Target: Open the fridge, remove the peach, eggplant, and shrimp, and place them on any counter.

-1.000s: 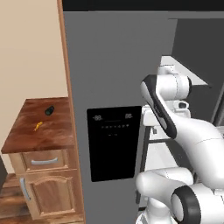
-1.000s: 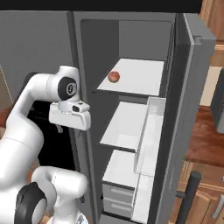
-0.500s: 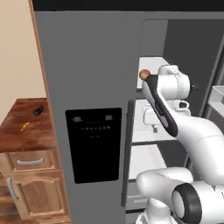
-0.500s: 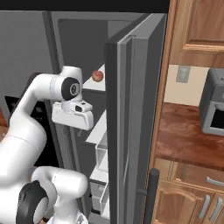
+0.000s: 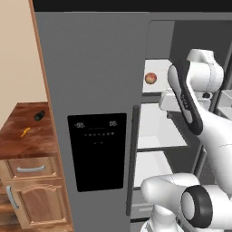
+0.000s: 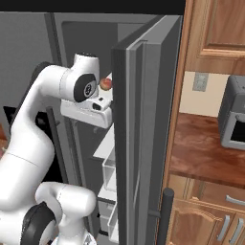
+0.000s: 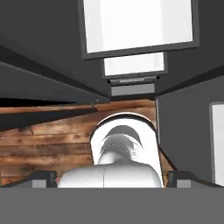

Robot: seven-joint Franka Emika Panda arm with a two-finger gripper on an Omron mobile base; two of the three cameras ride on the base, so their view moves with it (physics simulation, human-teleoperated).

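Observation:
The grey fridge (image 5: 90, 68) has its left door with the black dispenser panel shut and its right door (image 6: 139, 119) swung open. A peach (image 5: 151, 78) lies on an upper white shelf inside, also seen past the door edge as the peach (image 6: 105, 84). The dark eggplant (image 5: 39, 115) and the orange shrimp (image 5: 25, 132) lie on the reddish-brown counter (image 5: 18, 140) left of the fridge. My gripper (image 5: 169, 105) hangs below and right of the peach, apart from it, pointing down. In the hand view the gripper (image 7: 113, 180) is open, its fingertips (image 7: 43, 178) wide apart with nothing between them.
White shelves and drawers (image 5: 156, 131) fill the open compartment below the peach. The open door stands between the arm and a second wood counter (image 6: 206, 153) with a grey appliance (image 6: 234, 119) on it. Upper wall cabinets (image 6: 215, 33) hang above.
Both base views have shifted as the base moved; the fridge interior and peach now sit further left. The arm has moved its hand higher and further right and the jaws stay open.

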